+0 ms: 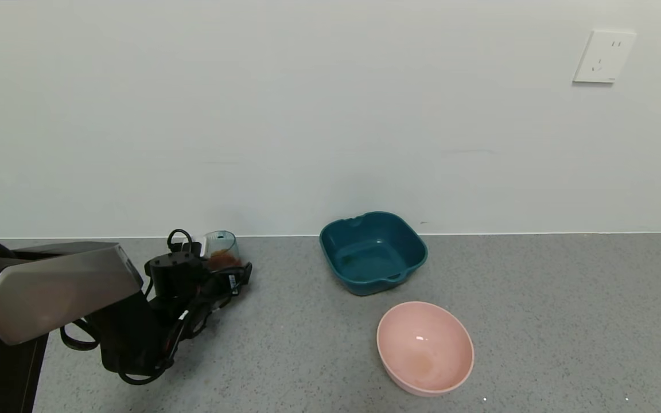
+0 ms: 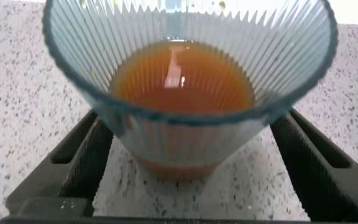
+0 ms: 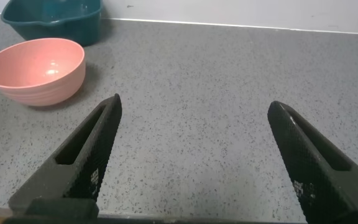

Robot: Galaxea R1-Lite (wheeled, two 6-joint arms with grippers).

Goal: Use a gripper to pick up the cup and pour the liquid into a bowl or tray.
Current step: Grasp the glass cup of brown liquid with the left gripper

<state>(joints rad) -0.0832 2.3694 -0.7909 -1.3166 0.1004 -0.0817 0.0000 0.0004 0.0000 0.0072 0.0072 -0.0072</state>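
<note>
Bracketing one cup of liquid, left pincer spread, right pincer released, one teal dish.

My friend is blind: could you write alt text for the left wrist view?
A ribbed pale blue cup of reddish-brown liquid stands between the left gripper's two open black fingers, on a speckled grey counter.
</note>
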